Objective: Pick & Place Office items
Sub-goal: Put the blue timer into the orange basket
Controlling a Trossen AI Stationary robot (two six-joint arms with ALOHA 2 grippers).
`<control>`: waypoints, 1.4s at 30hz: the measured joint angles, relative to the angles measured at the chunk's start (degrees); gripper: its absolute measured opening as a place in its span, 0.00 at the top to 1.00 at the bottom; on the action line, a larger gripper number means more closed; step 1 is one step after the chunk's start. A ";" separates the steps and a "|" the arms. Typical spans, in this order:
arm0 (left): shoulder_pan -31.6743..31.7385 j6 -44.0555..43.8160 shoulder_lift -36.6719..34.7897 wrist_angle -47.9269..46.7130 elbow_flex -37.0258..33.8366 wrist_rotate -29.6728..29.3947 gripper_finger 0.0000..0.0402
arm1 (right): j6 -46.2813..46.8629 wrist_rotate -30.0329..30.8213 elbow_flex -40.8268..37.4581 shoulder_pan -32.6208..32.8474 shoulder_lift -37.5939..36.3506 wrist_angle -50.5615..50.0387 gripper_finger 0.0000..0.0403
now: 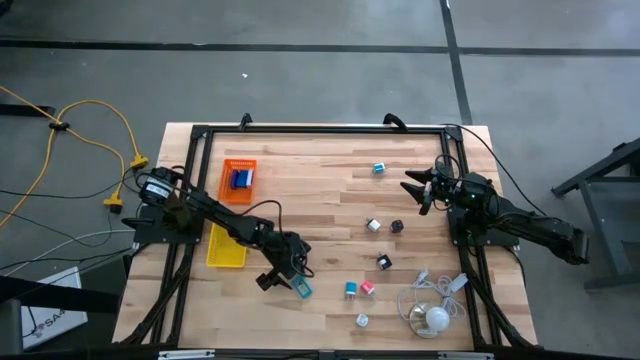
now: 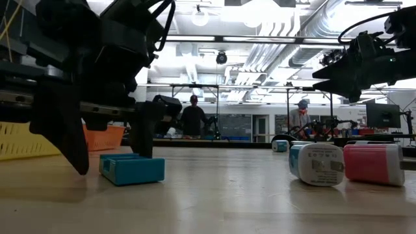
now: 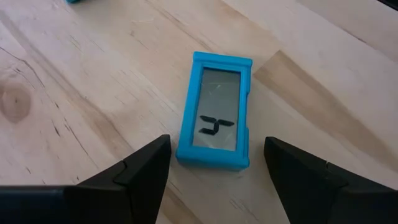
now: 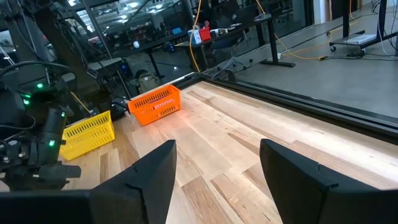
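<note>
A teal block with a clear window (image 3: 214,112) lies flat on the wood (image 1: 301,289) (image 2: 133,169). My left gripper (image 3: 214,177) (image 1: 288,276) is open just over the table, one finger on each side of the block's near end, touching nothing. Other office items lie scattered: a teal bit (image 1: 379,168), white (image 1: 373,226) and black (image 1: 396,226) (image 1: 384,262) bits, a teal-white block (image 1: 351,290) (image 2: 316,164), a pink block (image 1: 367,288) (image 2: 374,164) and a white bit (image 1: 362,320). My right gripper (image 1: 415,185) (image 4: 217,180) waits open above the table's right side.
An orange tray (image 1: 238,180) (image 4: 155,104) holding blue pieces and a yellow tray (image 1: 226,245) (image 4: 87,137) sit on the table's left part. A white cable bundle with a round piece (image 1: 435,305) lies near the near right corner. People stand in the room beyond (image 2: 193,117).
</note>
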 joint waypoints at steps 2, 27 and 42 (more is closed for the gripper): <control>0.00 -0.02 0.01 0.00 0.00 -0.10 0.37 | 0.00 0.02 0.01 0.00 0.00 0.03 0.46; 0.04 -0.13 0.03 0.01 0.00 -0.20 0.59 | 0.00 0.02 -0.01 0.00 0.00 0.20 0.46; 4.13 -3.18 -6.00 -0.48 -0.07 -1.12 0.60 | 0.00 0.00 0.01 0.00 0.00 0.25 0.46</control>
